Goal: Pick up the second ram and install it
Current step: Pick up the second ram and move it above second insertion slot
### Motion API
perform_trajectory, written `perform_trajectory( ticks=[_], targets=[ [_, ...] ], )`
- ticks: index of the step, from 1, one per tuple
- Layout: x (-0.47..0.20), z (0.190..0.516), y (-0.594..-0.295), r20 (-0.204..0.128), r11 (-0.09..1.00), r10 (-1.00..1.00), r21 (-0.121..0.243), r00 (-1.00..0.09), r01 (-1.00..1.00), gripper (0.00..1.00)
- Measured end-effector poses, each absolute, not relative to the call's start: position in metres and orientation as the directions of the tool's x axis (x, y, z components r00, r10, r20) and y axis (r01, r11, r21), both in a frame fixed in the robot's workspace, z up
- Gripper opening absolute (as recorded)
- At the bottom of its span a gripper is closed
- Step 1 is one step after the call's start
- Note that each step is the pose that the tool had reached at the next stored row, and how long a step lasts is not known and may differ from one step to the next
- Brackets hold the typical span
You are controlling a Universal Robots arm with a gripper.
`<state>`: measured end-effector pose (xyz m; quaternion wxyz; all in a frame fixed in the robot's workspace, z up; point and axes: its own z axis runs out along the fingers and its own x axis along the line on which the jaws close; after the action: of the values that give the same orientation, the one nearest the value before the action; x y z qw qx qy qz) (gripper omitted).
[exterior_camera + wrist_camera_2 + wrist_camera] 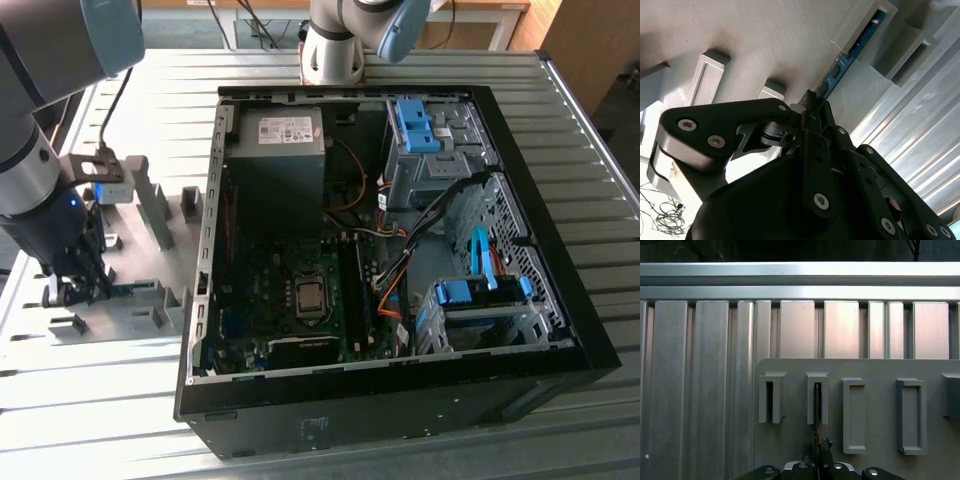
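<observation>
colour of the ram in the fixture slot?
The second ram is blue with dark chips; best in second wrist view.

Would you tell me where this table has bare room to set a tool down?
Bare ribbed table lies at the exterior view's left of the computer case, nearer the camera than the fixture plate. The plate is crowded: blocks, and the gripper shut on the second ram.

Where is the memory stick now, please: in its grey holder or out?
In: the memory stick stands edgewise in the holder slot, the end effector closed around it.
</observation>
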<state>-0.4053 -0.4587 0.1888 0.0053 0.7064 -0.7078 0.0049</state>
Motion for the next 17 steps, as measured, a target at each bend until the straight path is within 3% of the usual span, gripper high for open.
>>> perform_trajectory(
  ticks=[11,17],
  targets=[
    [-0.4053,0.1865,-0.4587,0.014,0.002,-1.000,0.001,-0.002,-1.000,0.19],
    [-0.4053,0.1862,-0.4587,0.014,0.002,-1.000,0.001,-0.002,-1.000,0.14]
  ],
)
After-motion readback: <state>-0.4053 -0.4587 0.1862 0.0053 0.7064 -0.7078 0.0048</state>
